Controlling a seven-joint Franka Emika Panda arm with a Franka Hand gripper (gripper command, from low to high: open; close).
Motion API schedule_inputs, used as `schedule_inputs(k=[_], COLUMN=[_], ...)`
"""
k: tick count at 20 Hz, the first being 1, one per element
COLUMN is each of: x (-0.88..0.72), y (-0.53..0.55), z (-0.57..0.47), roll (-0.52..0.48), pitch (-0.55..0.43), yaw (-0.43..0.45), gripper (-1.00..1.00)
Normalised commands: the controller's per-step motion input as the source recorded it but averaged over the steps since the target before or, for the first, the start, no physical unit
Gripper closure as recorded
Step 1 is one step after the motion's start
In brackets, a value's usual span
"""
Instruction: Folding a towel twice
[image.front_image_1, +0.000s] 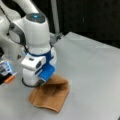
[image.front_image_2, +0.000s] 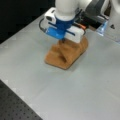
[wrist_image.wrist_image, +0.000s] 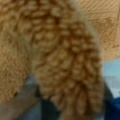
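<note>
I see the towel (image.front_image_1: 51, 93) lying on the gray counter (image.front_image_1: 95, 75), already doubled over into a thick, bunched packet. In a front view its long axis runs from about 2 o'clock down to 8 o'clock (image.front_image_2: 66, 53), with a raised ridge of cloth along the top. The end effector (image.front_image_2: 63, 40) is raised, holding up the towel's far end, at roughly 12 o'clock of the cloth there; in a front view it sits at the towel's 10 o'clock corner (image.front_image_1: 41, 82). Its fingertips are buried behind the blue and white body, so I cannot tell how wide it stands. From the wrist view, terry loops (wrist_image.wrist_image: 60, 55) fill nearly everything, pressed right up against the camera.
</note>
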Motion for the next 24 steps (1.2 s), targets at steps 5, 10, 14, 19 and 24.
schedule_inputs(k=[5,10,14,19,24], x=[0.48,0.39,0.34,0.23,0.10], y=[-0.10,0.02,0.12,0.01,-0.17], z=[0.14,0.07,-0.05,-0.07,-0.09], roll=[0.164,0.226,0.241,0.341,0.241], pitch=[0.047,0.028,0.020,0.054,0.062], yaw=[0.177,0.042,-0.073,-0.180,-0.177], gripper=[1.00,1.00,1.00,1.00,1.00])
